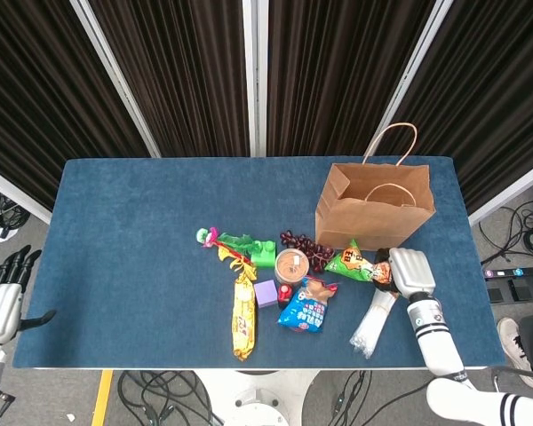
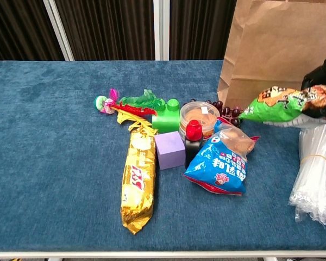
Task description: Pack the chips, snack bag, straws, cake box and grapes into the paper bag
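None packed: we see nothing of the task's things inside the paper bag (image 1: 376, 209), as far as its open top shows in the head view; its interior is mostly hidden from us.
Step in hand: we judge this the first item on its way, the green snack bag (image 2: 277, 103) raised off the bench (image 1: 133, 257) in front of the paper bag's lower wall.
Right robot hand: our right robot hand (image 1: 407, 271) pinches the snack bag by its right end at the right edge of the chest view; its fingers are closed on the packet.
Left robot hand: our left robot hand (image 1: 2, 293) sits at the lower left of the head view, off the bench's edge, fingers spread and holding nothing.
Straws: the clear bundle of straws (image 2: 314, 176) lies on the bench at lower right, just below the lifted snack bag.
Grapes: the dark grapes (image 1: 304, 248) lie just left of the paper bag's base, beside a round tub (image 2: 199, 118).
Chips: the blue chips (image 2: 221, 163) packet lies centre-right in the chest view, against a small red-capped bottle (image 2: 193, 138).
Cake box: we cannot tell for sure which item it is; the round tub is our best guess.
Other clutter: a long yellow packet (image 2: 138, 179), a purple cube (image 2: 169, 149), a green block (image 2: 167, 117) and a feathered toy (image 2: 117, 103) lie left of centre.
Left to do: we judge all five items are yet to go in, the snack bag being the nearest.
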